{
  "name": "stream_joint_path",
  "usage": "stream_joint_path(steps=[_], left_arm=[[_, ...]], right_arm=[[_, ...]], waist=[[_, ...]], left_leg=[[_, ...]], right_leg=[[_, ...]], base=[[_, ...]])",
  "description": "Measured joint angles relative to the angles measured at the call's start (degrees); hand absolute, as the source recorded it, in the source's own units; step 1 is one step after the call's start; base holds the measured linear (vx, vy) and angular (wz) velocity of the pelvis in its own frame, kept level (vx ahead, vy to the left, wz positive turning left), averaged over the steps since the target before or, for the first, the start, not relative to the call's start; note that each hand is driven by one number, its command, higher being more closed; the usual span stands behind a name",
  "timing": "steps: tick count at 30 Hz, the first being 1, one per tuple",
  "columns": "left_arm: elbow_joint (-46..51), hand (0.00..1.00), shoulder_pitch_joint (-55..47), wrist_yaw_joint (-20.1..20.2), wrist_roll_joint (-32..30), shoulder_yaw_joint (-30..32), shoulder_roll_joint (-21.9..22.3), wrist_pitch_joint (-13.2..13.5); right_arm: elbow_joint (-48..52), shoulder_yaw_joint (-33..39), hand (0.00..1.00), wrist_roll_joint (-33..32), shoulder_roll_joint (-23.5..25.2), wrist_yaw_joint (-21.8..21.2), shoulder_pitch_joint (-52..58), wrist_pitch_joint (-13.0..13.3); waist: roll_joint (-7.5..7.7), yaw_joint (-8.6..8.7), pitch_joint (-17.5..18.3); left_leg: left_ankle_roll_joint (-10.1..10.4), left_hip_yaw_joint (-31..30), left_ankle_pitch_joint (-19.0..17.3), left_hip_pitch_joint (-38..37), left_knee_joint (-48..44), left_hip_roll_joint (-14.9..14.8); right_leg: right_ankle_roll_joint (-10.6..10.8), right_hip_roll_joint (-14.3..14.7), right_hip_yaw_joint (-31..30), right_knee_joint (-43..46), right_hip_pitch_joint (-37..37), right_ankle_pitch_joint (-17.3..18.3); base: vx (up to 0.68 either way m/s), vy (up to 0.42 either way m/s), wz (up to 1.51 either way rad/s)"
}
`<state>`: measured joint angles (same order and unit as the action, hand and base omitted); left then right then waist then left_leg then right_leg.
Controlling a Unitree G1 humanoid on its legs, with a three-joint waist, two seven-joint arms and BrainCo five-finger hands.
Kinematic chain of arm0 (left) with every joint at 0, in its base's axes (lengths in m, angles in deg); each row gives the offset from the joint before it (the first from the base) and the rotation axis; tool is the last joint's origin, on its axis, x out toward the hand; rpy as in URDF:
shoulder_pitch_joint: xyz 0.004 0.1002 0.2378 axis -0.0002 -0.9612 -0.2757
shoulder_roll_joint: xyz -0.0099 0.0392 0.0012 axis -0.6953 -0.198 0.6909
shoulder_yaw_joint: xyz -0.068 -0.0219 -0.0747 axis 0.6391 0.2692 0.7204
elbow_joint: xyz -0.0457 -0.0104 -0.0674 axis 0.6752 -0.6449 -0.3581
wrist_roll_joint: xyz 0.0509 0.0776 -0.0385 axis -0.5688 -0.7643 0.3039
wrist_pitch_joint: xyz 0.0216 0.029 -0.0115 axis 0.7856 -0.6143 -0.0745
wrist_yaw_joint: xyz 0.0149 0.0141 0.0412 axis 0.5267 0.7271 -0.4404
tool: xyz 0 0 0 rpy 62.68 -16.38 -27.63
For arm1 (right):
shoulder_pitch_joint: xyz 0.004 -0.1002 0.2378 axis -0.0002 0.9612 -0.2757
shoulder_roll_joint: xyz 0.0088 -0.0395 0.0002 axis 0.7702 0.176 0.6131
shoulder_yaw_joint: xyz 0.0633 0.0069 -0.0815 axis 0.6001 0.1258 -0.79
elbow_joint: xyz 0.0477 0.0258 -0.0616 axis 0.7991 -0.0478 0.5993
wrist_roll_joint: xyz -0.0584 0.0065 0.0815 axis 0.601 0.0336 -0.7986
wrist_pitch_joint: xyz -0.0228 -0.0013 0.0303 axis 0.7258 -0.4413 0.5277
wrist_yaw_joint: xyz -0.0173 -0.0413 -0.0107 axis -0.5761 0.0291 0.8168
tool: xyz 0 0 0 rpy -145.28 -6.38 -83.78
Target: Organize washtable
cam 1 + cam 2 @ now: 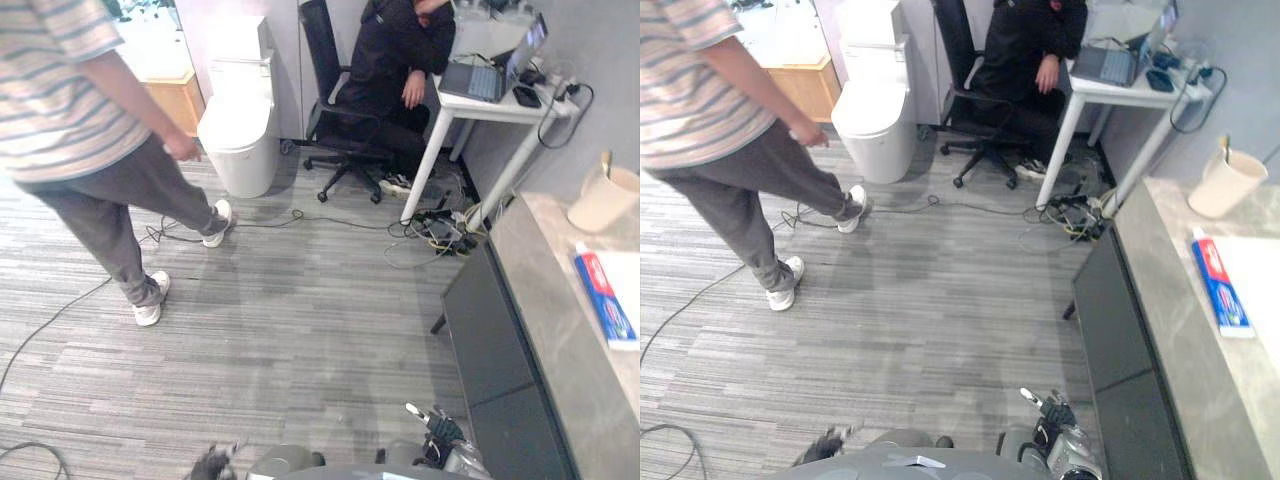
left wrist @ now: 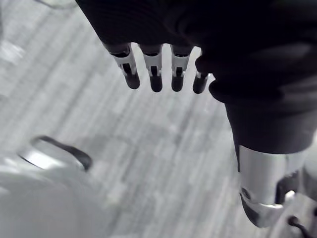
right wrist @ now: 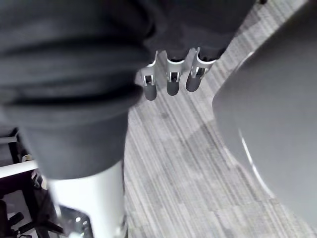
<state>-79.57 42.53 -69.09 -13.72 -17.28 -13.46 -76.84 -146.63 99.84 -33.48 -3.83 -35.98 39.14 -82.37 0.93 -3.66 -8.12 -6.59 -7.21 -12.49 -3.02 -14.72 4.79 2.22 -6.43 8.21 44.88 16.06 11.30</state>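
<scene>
We judge task unstarted. Left hand (image 2: pixel 156 74), right hand (image 3: pixel 171 79) hang over floor (image 1: pixel 280 330), fingers relaxed, empty. Cup (image 1: pixel 603 198), toothpaste (image 1: pixel 605 297) apart on washtable (image 1: pixel 560 300) at right, cup farther. All tidying left.

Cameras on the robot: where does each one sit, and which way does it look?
Left eye view: on the head, looking down at the floor and, on the right, the washtable with a toothpaste tube and cup.
Right eye view: beside it on the head, same scene.
Left wrist view: on the left wrist, looking past the open left hand to the floor.
Right wrist view: on the right wrist, looking past the open right hand to the floor.
Shared: both eye views show the toothpaste tube and cup.
</scene>
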Motion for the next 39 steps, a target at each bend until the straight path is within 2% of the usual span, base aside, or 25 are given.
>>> stream_joint_path(steps=[1,2,3,4,5,6,7,8,9,10,11,12,13,14,15,16,17,18,19,20,27,33,35,39], left_arm=[[0.8,0.00,1.1,0.0,0.4,-1.3,0.9,0.4],[0.9,0.00,1.9,0.0,0.3,-1.9,1.3,0.5],[0.8,0.00,3.2,0.1,0.3,-2.9,2.0,0.5],[0.8,0.00,3.4,0.3,0.2,-3.1,2.3,0.5],[0.8,0.00,3.1,0.4,-0.2,-3.0,3.8,0.5],[0.7,0.00,1.1,0.4,-0.5,-2.8,4.4,0.5],[0.6,0.00,1.1,0.5,-0.6,-2.5,4.1,0.4],[0.9,0.00,1.5,0.6,-0.8,-1.2,4.3,0.3],[0.8,0.00,1.5,0.5,-0.8,-0.3,4.6,0.1],[0.6,0.00,1.4,0.5,-0.7,-0.2,4.6,0.2],[0.1,0.00,1.2,0.5,-0.7,0.0,4.1,0.1],[-0.3,0.00,1.0,0.5,-0.6,0.4,4.0,0.1],[-1.0,0.00,0.4,0.4,0.1,1.0,4.0,0.1],[-0.9,0.00,0.4,0.3,0.1,1.1,3.7,0.4],[-0.7,0.00,0.3,0.3,0.2,1.4,3.3,0.4],[-0.7,0.00,0.3,0.3,0.2,1.5,3.1,0.4],[-0.7,0.00,0.1,0.3,0.2,1.4,2.8,0.4],[-0.7,0.00,-0.8,0.3,0.0,0.7,2.5,0.5],[-1.3,0.00,-1.2,0.4,-0.2,0.3,2.7,0.5],[-8.2,0.00,-5.8,0.3,-0.9,-2.0,-3.9,-0.5],[-8.3,0.00,-5.8,0.4,-0.9,-2.1,-3.9,-0.6],[-8.3,0.00,-5.8,0.5,-1.8,-3.2,-4.1,-1.5],[-8.4,0.00,-5.5,0.5,-2.6,-3.7,-4.3,-1.8],[-8.4,0.00,-5.3,0.6,-2.8,-6.2,-5.2,-1.9]], right_arm=[[0.0,0.6,0.00,-0.1,-0.2,0.0,0.2,-0.1],[0.0,0.5,0.00,-0.1,-0.2,0.1,0.4,-0.1],[0.1,0.5,0.00,0.1,-0.2,0.0,0.8,-0.2],[0.0,0.5,0.00,0.3,-0.6,0.0,1.1,-0.4],[-0.3,0.3,0.00,0.9,-1.3,-0.2,2.0,-0.9],[-0.2,0.5,0.00,1.9,-1.5,-0.2,2.3,-1.5],[-0.8,0.2,0.00,2.9,-1.6,-0.3,2.2,-1.6],[-1.2,-1.1,0.00,3.5,-1.7,-0.3,1.1,-1.9],[-0.9,-2.5,0.00,4.2,-1.9,-0.9,0.8,-1.7],[-0.9,-3.1,0.00,4.3,-2.1,-1.2,0.6,-1.7],[-1.4,-3.2,0.00,4.3,-2.2,-1.3,-0.4,-1.9],[-1.7,-3.5,0.00,4.2,-2.0,-1.2,-0.8,-1.9],[-2.0,-3.5,0.00,4.2,-1.4,-1.2,-1.4,-1.8],[-2.8,-3.5,0.00,4.1,-1.2,-1.2,-2.2,-1.8],[-4.2,-3.8,0.00,4.0,-1.2,-1.1,-3.4,-1.9],[-4.2,-4.2,0.00,3.2,-1.1,-1.2,-3.7,-1.8],[-4.0,-4.2,0.00,2.1,-1.0,-1.2,-3.7,-1.8],[-3.6,-4.3,0.00,2.0,-1.3,-1.3,-3.2,-1.5],[-3.4,-4.6,0.00,2.0,-1.8,-1.2,-2.6,-1.4],[-5.6,-5.2,0.00,2.1,-1.9,-1.4,0.7,-1.6],[-5.6,-5.0,0.00,2.0,-1.9,-1.5,1.2,-1.6],[-6.1,-3.3,0.00,-0.2,-2.1,-2.4,1.8,-1.8],[-6.2,-2.2,0.00,-0.2,-2.1,-2.7,1.9,-1.8],[-6.1,0.1,0.00,-3.0,-2.1,-2.7,1.4,-1.8]], waist=[[-0.09,0.08,0.0],[-0.05,0.12,0.0],[0.28,0.18,0.2],[0.49,0.25,0.3],[-0.61,1.20,1.0],[-1.61,1.74,3.1],[-1.34,1.52,3.4],[-1.75,0.95,3.7],[-2.55,1.09,3.6],[-2.67,0.69,3.2],[-3.91,-0.18,2.5],[-4.31,-0.65,2.2],[-3.59,-1.39,1.5],[-3.32,-1.84,1.3],[-3.38,-2.03,1.1],[-3.36,-2.06,1.1],[-3.30,-2.05,1.1],[-4.31,-1.65,1.8],[-5.69,-1.38,2.2],[1.99,0.12,1.3],[1.96,0.33,1.3],[1.65,1.35,1.8],[1.59,1.58,2.3],[1.54,1.69,2.9]], left_leg=[[0.2,-0.5,-1.9,-2.3,0.2,-1.1],[0.2,-0.9,-3.3,-3.2,0.3,-1.4],[0.8,-2.0,-6.2,-5.1,-0.1,-1.5],[1.0,-2.8,-7.3,-6.0,-0.1,-1.3],[1.9,-4.3,-9.6,-8.2,0.4,-3.1],[3.4,-5.9,-10.3,-9.7,-0.9,-5.0],[4.8,-5.6,-10.1,-8.2,-5.0,-5.2],[10.5,-5.1,-7.0,-3.3,-16.0,-5.2],[15.3,-4.1,1.4,2.4,-29.3,-4.5],[15.6,-3.3,2.5,5.1,-35.4,-5.1],[13.9,0.1,1.6,8.4,-43.6,-7.5],[12.7,1.7,0.8,9.4,-45.8,-8.7],[10.7,4.2,-1.1,11.9,-47.2,-10.1],[10.8,4.9,-2.6,13.8,-45.4,-10.1],[11.3,5.3,-4.3,15.8,-40.0,-10.1],[10.8,5.4,-4.6,16.8,-33.9,-10.0],[11.3,5.4,-4.1,16.7,-24.8,-9.9],[12.1,4.1,0.7,15.8,-9.9,-10.3],[11.7,2.3,7.4,16.0,-5.0,-10.7],[7.8,1.6,17.3,0.9,16.6,-2.5],[8.0,1.7,17.2,1.1,16.8,-2.5],[8.0,2.4,17.0,1.1,18.3,-2.3],[7.4,3.4,15.7,2.7,16.8,-2.0],[6.7,8.8,9.1,9.3,7.7,-2.1]], right_leg=[[1.0,1.3,2.2,-13.9,0.0,-1.2],[1.4,1.9,2.8,-20.6,0.1,-2.6],[2.5,2.1,3.6,-32.4,0.5,-6.4],[2.4,2.1,3.5,-34.4,0.9,-7.9],[0.4,2.7,3.7,-32.2,1.1,-11.8],[-2.5,4.6,4.4,-31.5,0.5,-14.0],[-4.2,5.0,4.8,-31.0,0.1,-15.3],[-5.6,5.9,5.4,-31.2,-1.6,-14.5],[-6.3,6.5,5.6,-34.1,-5.1,-14.0],[-6.5,7.0,5.2,-36.0,-7.6,-13.7],[-7.3,8.3,4.5,-38.5,-12.7,-13.2],[-7.7,8.7,3.8,-39.3,-14.9,-12.7],[-8.2,8.5,2.8,-40.7,-18.6,-12.0],[-8.0,7.9,1.8,-41.3,-20.6,-11.5],[-7.4,7.2,1.0,-41.5,-22.5,-10.9],[-6.7,6.5,0.3,-41.5,-23.5,-9.9],[-4.9,5.9,0.1,-41.5,-24.4,-8.0],[-2.7,6.1,-0.1,-41.5,-24.9,-4.8],[-2.2,7.2,-0.3,-41.4,-25.2,-4.1],[2.0,-0.2,-5.5,-38.1,-25.9,0.6],[1.7,-0.2,-5.5,-38.1,-25.7,0.8],[1.9,-0.6,-5.9,-38.1,-24.8,1.3],[2.0,-1.0,-6.5,-38.0,-23.5,1.6],[3.3,-1.7,-12.1,-35.5,-17.6,2.2]], base=[[-0.31,0.089,0.15],[-0.31,0.085,0.20],[-0.15,0.020,0.25],[0.05,-0.095,0.52],[0.47,-0.275,0.63],[0.57,-0.361,0.57],[0.62,-0.414,0.28],[0.42,-0.375,0.10],[0.36,-0.319,0.05],[0.39,-0.271,-0.09],[0.35,-0.203,-0.26],[0.48,-0.242,-0.40],[0.40,-0.178,-0.36],[0.44,-0.159,-0.41],[0.38,-0.068,-0.39],[0.35,-0.035,-0.43],[0.16,0.021,-0.44],[0.00,0.061,-0.33],[-0.11,0.068,-0.19],[-0.05,0.043,-0.02],[0.00,0.000,0.00],[0.02,0.006,-0.05],[0.06,0.016,-0.22],[0.10,0.037,-0.59]])
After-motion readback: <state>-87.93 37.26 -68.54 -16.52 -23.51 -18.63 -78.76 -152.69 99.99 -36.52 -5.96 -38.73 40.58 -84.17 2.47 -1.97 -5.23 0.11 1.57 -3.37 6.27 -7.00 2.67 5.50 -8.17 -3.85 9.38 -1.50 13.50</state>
